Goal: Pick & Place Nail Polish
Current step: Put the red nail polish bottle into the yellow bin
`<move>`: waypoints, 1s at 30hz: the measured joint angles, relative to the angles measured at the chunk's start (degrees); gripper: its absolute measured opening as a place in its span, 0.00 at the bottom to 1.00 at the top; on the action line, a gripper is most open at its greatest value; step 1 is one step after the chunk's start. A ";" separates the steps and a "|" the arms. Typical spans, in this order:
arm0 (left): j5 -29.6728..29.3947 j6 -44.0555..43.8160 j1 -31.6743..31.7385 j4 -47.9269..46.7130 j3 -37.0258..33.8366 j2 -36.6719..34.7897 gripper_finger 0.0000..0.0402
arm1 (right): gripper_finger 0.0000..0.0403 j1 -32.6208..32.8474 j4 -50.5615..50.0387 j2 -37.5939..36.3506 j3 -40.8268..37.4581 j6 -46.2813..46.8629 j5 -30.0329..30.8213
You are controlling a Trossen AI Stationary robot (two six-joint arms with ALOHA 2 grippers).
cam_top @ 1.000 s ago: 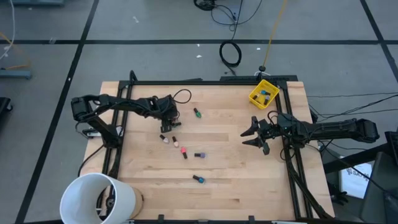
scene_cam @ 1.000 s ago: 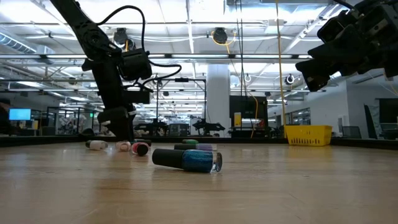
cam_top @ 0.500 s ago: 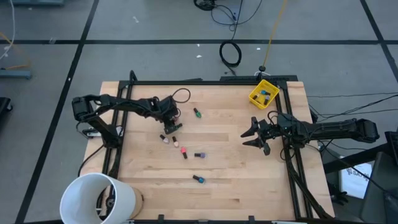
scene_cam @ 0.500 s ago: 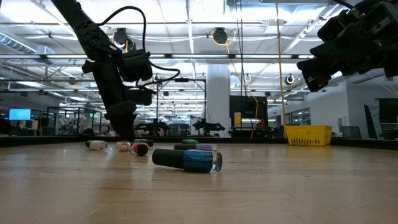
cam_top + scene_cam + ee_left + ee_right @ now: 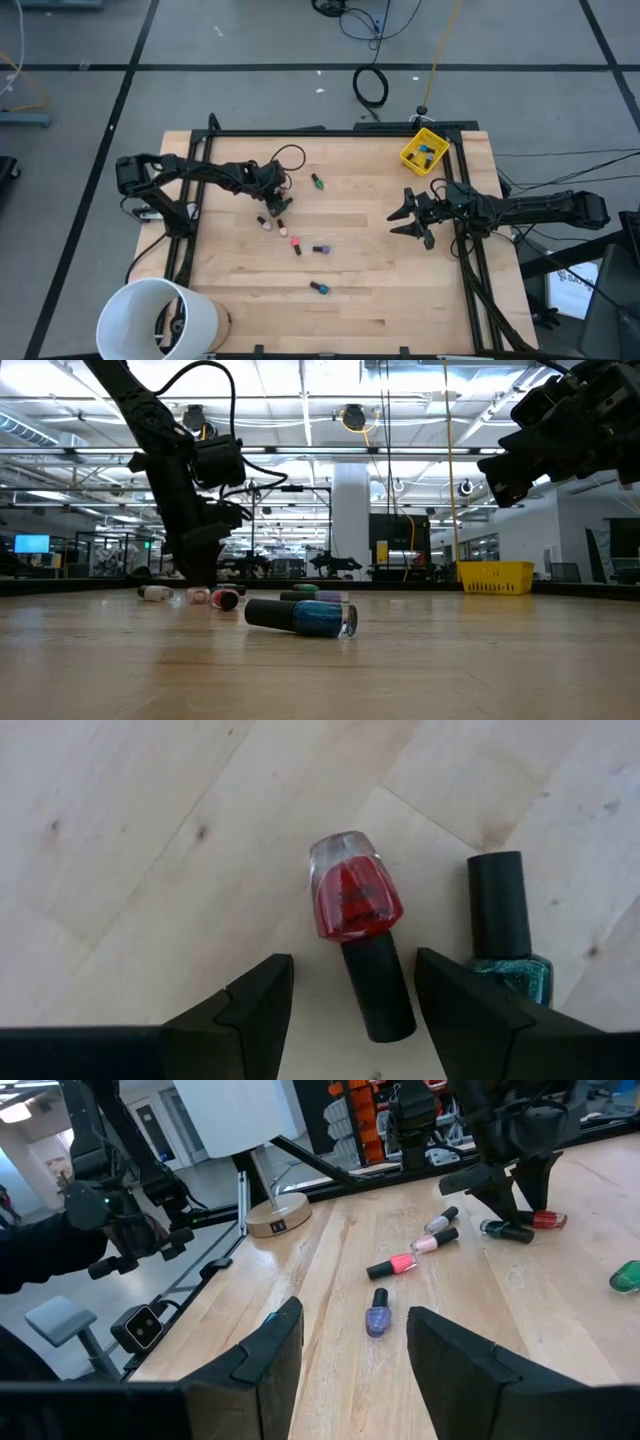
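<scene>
Nail polish bottles (image 5: 296,243) lie mid-table (image 5: 370,300); bin (image 5: 423,151) at far-right corner.

The wooden desk (image 5: 370,290) is carrying 8 loose bottles: a green one (image 5: 316,182) is lying near the back, a red (image 5: 352,900) and a teal one (image 5: 505,935) side by side, then two pale (image 5: 265,224) ones, a pink (image 5: 295,243), a purple (image 5: 321,249) and a blue (image 5: 319,288) one. A yellow bin (image 5: 424,151) is sitting at the back right corner, a white bucket (image 5: 150,318) at the front left.

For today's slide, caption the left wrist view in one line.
Left gripper open above a lying red nail polish bottle, a teal bottle beside it on the wooden table.
</scene>
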 joint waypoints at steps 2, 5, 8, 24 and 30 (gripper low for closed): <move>-0.35 -1.85 -0.41 -0.02 -0.02 0.00 0.52 | 0.42 0.00 -0.02 0.00 0.00 0.00 0.00; -0.61 -2.54 -1.03 -0.05 -0.02 0.02 0.52 | 0.42 0.00 -0.02 0.00 0.00 0.02 0.00; -0.83 -1.87 -1.50 -0.02 -0.02 0.02 0.52 | 0.42 0.00 -0.02 0.00 0.00 0.13 0.01; -0.37 -6.54 -2.01 0.50 -0.07 0.02 0.10 | 0.42 0.00 0.00 0.00 0.00 0.22 0.02; -1.01 -1.84 -2.60 1.86 -0.11 0.02 0.10 | 0.42 0.00 0.01 0.00 0.00 0.22 0.00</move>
